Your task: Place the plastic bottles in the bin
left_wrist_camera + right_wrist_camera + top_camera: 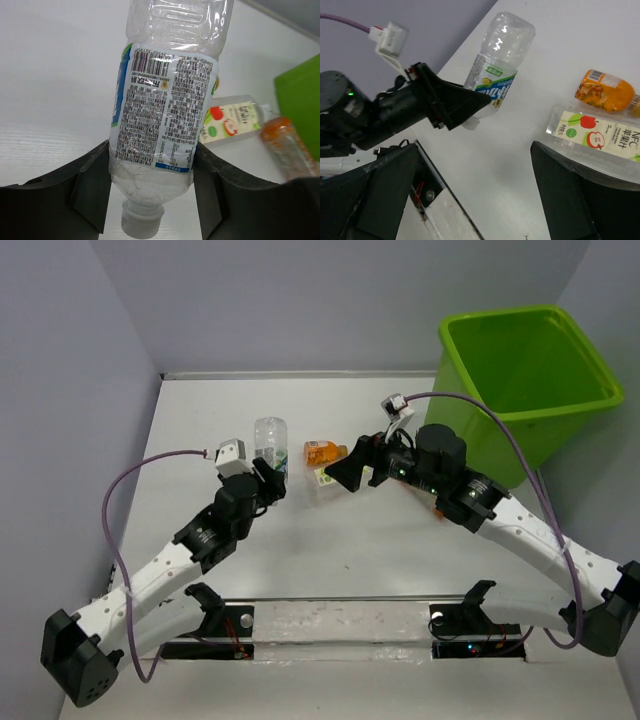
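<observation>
A white table (350, 540) is seen, closed in by pale grey walls (300, 300). The green bin (500, 318) is placed at the far right corner. The left claw (272, 480) is clamped on a clear bottle (165, 115), one finger pressed on each side near the neck, with the cap turned down toward the table. The right claw (475, 185) is spread wide apart and nothing is held. Under it an apple bottle (600, 135) is lying, and an orange bottle (605, 90) is lying just beside that one.
</observation>
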{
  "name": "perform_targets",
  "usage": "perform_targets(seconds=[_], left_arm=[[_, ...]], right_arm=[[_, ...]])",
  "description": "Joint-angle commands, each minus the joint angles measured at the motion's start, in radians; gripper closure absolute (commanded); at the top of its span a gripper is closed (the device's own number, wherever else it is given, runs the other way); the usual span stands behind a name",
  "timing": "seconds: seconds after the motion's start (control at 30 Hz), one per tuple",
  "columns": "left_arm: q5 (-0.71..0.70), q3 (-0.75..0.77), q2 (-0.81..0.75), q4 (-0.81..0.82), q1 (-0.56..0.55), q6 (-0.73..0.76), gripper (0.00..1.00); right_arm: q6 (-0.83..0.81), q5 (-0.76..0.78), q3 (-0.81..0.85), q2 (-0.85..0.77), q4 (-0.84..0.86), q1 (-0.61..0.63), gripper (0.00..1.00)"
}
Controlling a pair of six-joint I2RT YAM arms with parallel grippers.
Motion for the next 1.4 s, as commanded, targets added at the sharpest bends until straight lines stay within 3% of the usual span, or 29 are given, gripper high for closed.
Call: perform_targets(seconds=[0.0, 0.1, 0.33, 0.8, 0.83, 0.87, 0.9, 0.93, 1.07, 1.13, 1.37], left_arm=[[0.154, -0.052, -0.160, 0.104, 0.003, 0.005, 0.84], [0.295, -0.105, -0.286, 0.161, 0.002, 0.006, 0.84], [0.407, -0.132, -0.361, 0.212, 0.000, 0.010, 0.84], [0.492, -0.099, -0.248, 0.277, -0.055, 0.051, 0.84], [0.488, -0.099, -0.243, 0.278, -0.059, 0.051, 0.84], [0.487, -0.091, -0.239, 0.278, -0.064, 0.052, 0.82], [0.481, -0.088, -0.239, 0.277, -0.067, 0.059, 0.79], [0.464, -0.082, -0.237, 0.275, -0.070, 0.062, 0.67], [0.387, -0.050, -0.221, 0.222, -0.070, 0.089, 0.11], [0.360, -0.025, -0.208, 0.211, -0.070, 0.102, 0.04], [0.303, 0.030, -0.107, 0.211, -0.070, 0.148, 0.03]], right_arm=[[0.159, -0.032, -0.022, 0.063, 0.238, 0.013, 0.00], [0.225, 0.001, -0.011, 0.127, 0.292, 0.024, 0.00], [0.274, 0.008, 0.061, 0.279, 0.317, 0.024, 0.00], [0.264, -0.058, 0.110, 0.387, 0.400, 0.033, 0.00], [0.264, -0.044, 0.111, 0.385, 0.392, 0.033, 0.02], [0.253, -0.001, 0.115, 0.381, 0.383, 0.033, 0.16], [0.245, 0.025, 0.115, 0.378, 0.375, 0.033, 0.28], [0.225, 0.051, 0.116, 0.371, 0.354, 0.033, 0.44], [0.137, 0.217, 0.171, 0.303, 0.279, 0.018, 0.59], [0.072, 0.250, 0.209, 0.270, 0.224, -0.019, 0.60], [-0.089, 0.322, 0.459, 0.131, 0.029, -0.316, 0.64]])
